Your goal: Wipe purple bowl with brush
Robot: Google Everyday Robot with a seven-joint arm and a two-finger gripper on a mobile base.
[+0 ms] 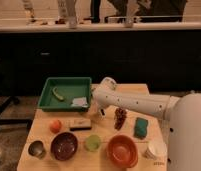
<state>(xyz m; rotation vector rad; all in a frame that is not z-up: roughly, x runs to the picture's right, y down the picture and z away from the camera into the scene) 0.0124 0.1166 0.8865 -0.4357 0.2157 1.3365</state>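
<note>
One purple bowl (64, 145) stands upright, mouth up, in the front row at the left of the desk (105, 132). It sits between a small metal cup (37, 148) on its left and a green cup (92, 143) on its right. Being round, it has no long axis.

Just behind it lies one slim, pale-topped bar that looks to be the brush (80, 123). It lies flat, with its long axis running left to right along the desk's front edge. Which end carries the head I cannot tell.

There are two bowls in all; the second is orange (122, 150), right of the green cup. There are three cups, the third a white one (156, 149) at the far right. There is also one orange fruit (55, 125), one bunch of grapes (120, 118), one teal sponge (141, 127) and one green tray (65, 79).

The tool (101, 110) hangs under the white arm (139, 103) near the tray's right corner, behind the brush. It is drawn narrow, and whether it holds anything I cannot tell.
</note>
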